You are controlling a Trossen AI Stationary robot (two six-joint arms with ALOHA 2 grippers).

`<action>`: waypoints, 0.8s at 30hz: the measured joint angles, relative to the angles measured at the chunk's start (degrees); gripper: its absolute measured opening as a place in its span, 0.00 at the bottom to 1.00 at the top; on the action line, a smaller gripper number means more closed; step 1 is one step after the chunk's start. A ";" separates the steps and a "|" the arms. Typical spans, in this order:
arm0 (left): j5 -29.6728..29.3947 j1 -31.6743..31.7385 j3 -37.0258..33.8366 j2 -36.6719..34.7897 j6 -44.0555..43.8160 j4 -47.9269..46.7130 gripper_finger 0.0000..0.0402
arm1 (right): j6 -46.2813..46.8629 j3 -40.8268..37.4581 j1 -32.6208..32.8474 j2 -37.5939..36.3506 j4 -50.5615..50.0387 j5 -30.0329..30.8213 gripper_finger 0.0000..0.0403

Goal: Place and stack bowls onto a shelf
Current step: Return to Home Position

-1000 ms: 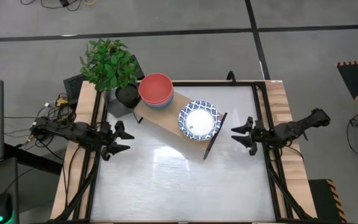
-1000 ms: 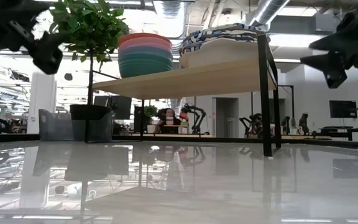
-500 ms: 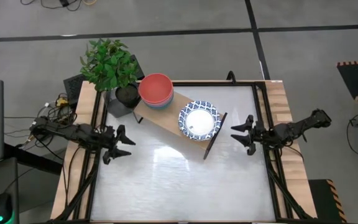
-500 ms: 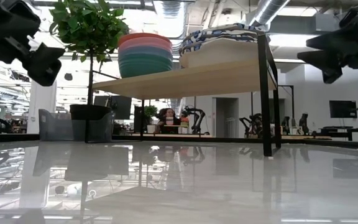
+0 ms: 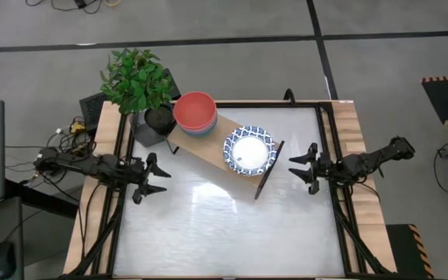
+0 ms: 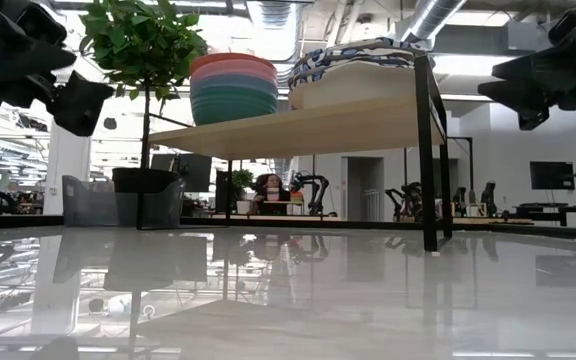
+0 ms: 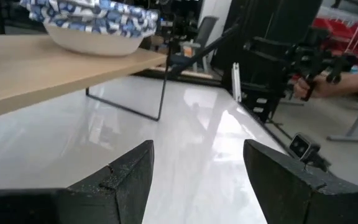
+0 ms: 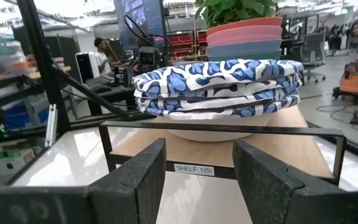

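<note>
On the shelf (image 5: pixel 208 155) sit the plain bowls (image 5: pixel 195 111) and patterned bowls (image 5: pixel 249 150), stacked. Our left gripper (image 5: pixel 160 178) and right gripper (image 5: pixel 297 169) hover wide and empty (both off to the sides). We risk toppling the patterned bowls if the right gripper swings inward.

Left end effector (image 5: pixel 160 178) and right end effector (image 5: pixel 295 171) hover facing inward, fingers spread

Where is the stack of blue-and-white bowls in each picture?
High view: the patterned bowls, right of centre.
Low view: bowls at top, right of centre.
Left wrist view: bowls at top left.
Right wrist view: bowls mid-picture.
Shared landmark: the shelf under them, by its dark end support.
</note>
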 joint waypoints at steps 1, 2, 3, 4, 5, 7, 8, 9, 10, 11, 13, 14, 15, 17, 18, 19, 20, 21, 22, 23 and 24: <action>0.02 0.16 -0.01 0.66 0.18 -0.01 0.58 | -0.92 0.00 0.00 0.00 0.00 0.02 0.52; 0.05 0.25 -0.02 1.37 0.14 -0.03 0.58 | -1.12 0.00 0.00 0.00 -0.01 0.02 0.52; 0.07 0.30 -0.01 2.09 -0.82 -0.04 0.58 | -1.09 0.00 0.00 0.00 -0.02 0.04 0.52; 0.06 0.30 -0.02 2.80 -1.97 -0.03 0.58 | -1.11 -0.01 0.00 0.00 -0.02 0.02 0.52; 0.05 0.30 -0.02 3.53 -2.91 -0.02 0.58 | -1.11 0.00 0.00 0.00 -0.02 0.03 0.52; 0.02 0.30 -0.02 4.91 -4.13 -0.04 0.58 | -1.11 -0.01 0.00 0.00 -0.02 0.03 0.52; 0.02 0.30 -0.02 5.53 -4.34 -0.03 0.58 | -1.11 -0.02 0.00 0.00 -0.02 0.02 0.52; -0.01 0.30 -0.02 6.11 -4.38 0.00 0.58 | -1.25 -0.02 0.00 0.00 -0.02 0.02 0.52; -0.28 0.30 -0.02 6.58 -4.38 0.01 0.58 | -1.44 -0.02 0.00 0.00 -0.02 0.02 0.52; -0.87 0.30 -0.02 7.00 -4.42 0.20 0.58 | -1.55 -0.02 0.00 0.00 -0.02 0.02 0.52; -3.01 0.28 -0.02 7.47 -4.79 0.62 0.58 | -1.54 -0.02 0.00 0.00 -0.02 0.02 0.52; -4.09 0.28 0.00 7.48 -4.95 0.87 0.58 | -1.49 -0.02 0.00 0.00 -0.02 0.02 0.52; -4.62 0.29 -0.01 7.42 -5.72 1.29 0.58 | -1.08 -0.02 0.00 0.00 -0.02 0.02 0.52; -4.86 0.30 0.24 6.29 -7.11 2.60 0.58 | -0.68 -0.02 0.00 0.00 -0.02 0.02 0.52; -4.84 0.30 0.44 5.19 -7.09 2.51 0.58 | -0.65 -0.02 0.00 0.00 -0.02 0.02 0.52; -4.66 0.30 0.90 4.05 -6.30 1.51 0.58 | -0.65 -0.02 0.00 0.00 -0.02 0.02 0.52; -4.38 0.30 1.44 2.84 -4.89 1.55 0.58 | -0.65 -0.02 0.00 0.00 -0.02 0.02 0.52; -4.26 0.30 1.97 1.28 -3.46 1.57 0.58 | -0.74 -0.02 0.00 0.00 -0.02 0.02 0.52; -4.26 0.30 2.32 -0.60 -2.21 0.31 0.58 | -1.02 -0.02 0.00 -0.02 -0.02 0.02 0.52; -4.27 0.30 2.56 -2.52 -1.86 -1.69 0.58 | -1.33 -0.02 0.00 -0.01 -0.03 0.02 0.52; -4.44 0.30 2.71 -2.76 -2.15 -3.29 0.58 | -1.49 -0.02 0.00 -0.01 -0.04 0.02 0.52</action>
